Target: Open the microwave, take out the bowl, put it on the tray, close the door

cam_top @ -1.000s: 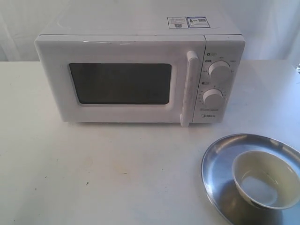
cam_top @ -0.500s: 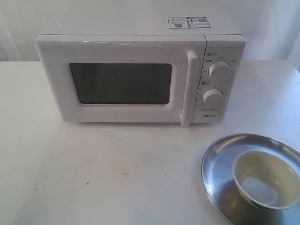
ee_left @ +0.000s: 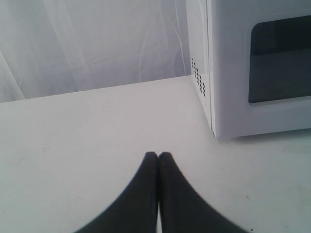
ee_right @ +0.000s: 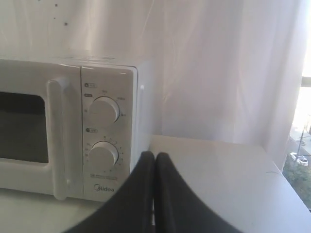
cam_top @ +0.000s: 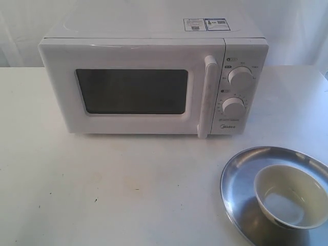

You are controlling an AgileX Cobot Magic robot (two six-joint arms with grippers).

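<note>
A white table [cam_top: 128,195] was seen before a pale curtain [cam_top: 31,31]. The bowl [cam_top: 291,197] was found upright on the tray [cam_top: 238,179], resting on its inner part. The tray was set on the table in front of the microwave [cam_top: 154,31], out beyond its dial end, well apart from it. The door [cam_top: 133,125] was closed flush against the microwave, with the dark window [cam_top: 132,91] and the upright handle [cam_top: 206,97] facing forward. Two dials [cam_top: 239,77] were stacked beside the handle, and a sticker [cam_top: 205,24] was fixed on the microwave's top.

The left gripper [ee_left: 158,156] was held over bare table off the microwave's vented side, fingers pressed together with nothing between them. The right gripper [ee_right: 154,155] was held before the microwave's dial end, likewise closed and empty.
</note>
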